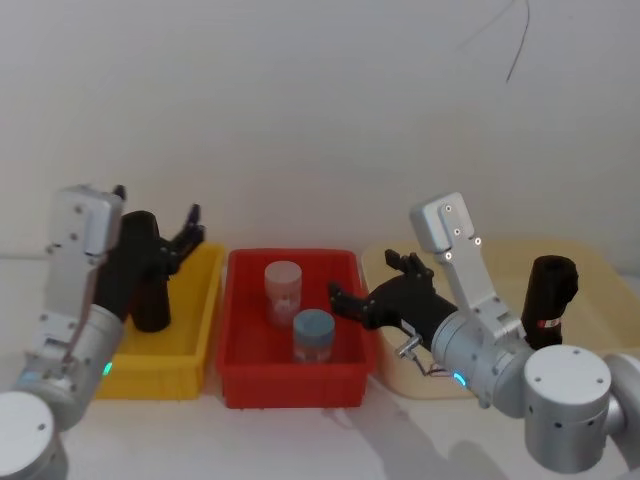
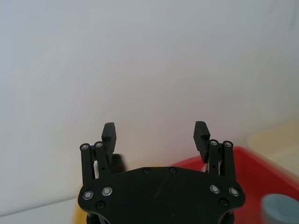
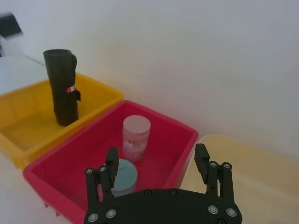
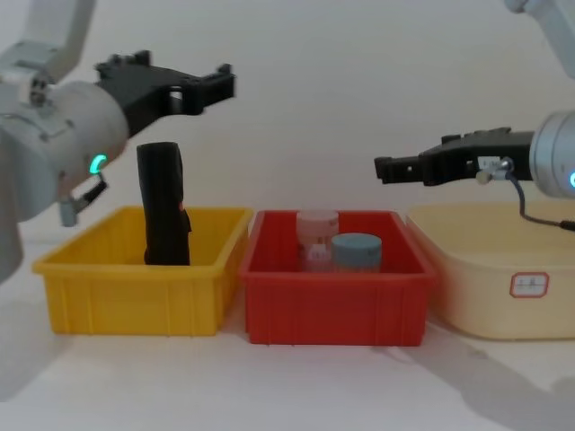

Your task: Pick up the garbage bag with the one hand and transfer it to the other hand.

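Chest view has the bag point(image 4: 163, 206) standing upright at the back of the yellow bin point(image 4: 135, 305), its top well above the bin wall, its red label facing the red bin point(image 4: 332, 310). Nothing touches it.

My left claw point(image 4: 223, 83) hovers above the bag, higher than its top, with the tips pointing toward the red bin. Its fingers are spread wide, and the left wrist view shows nothing between them.

My right claw point(image 4: 382, 168) hangs over the far edge of the red bin, next to the cream tub point(image 4: 485, 287). It is spread wide and empty too. A pale jar point(image 4: 314, 229) and a blue-lidded jar point(image 4: 357, 250) sit below it in the red bin, and all three containers stand in a row on the tabletop point(image 4: 287, 386).

I judge that the pick-up has not yet begun and this is the approach. The left claw is the nearer one, so the next move is its to make. It has to come down and back until its fingers straddle the upper part of the roll, then close on it firmly. After that it has to lift straight up to clear the bin wall before carrying the bag toward the right claw.
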`<control>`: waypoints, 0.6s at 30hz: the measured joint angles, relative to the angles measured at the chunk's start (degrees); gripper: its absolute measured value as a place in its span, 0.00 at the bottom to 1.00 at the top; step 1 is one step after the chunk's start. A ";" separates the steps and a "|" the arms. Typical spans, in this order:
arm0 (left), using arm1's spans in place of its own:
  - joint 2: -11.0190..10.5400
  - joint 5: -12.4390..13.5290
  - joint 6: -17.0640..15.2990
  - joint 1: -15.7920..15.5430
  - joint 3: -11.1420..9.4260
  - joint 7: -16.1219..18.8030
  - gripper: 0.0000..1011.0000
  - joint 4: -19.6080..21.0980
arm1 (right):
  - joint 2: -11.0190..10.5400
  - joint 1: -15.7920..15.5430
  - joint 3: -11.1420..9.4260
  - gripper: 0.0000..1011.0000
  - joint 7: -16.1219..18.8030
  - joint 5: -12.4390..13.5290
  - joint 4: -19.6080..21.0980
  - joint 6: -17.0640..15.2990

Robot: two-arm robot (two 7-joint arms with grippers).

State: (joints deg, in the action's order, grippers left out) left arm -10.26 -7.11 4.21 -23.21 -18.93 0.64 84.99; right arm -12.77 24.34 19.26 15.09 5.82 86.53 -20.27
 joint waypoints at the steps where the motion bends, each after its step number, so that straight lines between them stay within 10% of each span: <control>1: -0.13 0.23 0.08 0.27 0.29 0.46 0.99 0.31 | 0.08 -0.10 0.01 0.99 0.07 0.07 -0.10 0.05; 18: -2.43 4.42 1.99 5.06 6.62 8.51 0.99 5.66 | 1.18 -0.61 1.52 0.99 2.16 1.33 -2.97 0.21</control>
State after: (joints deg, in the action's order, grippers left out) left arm -12.69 -2.69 6.20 -18.15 -12.31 9.15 90.65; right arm -11.59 23.74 20.78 17.25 7.14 83.56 -20.06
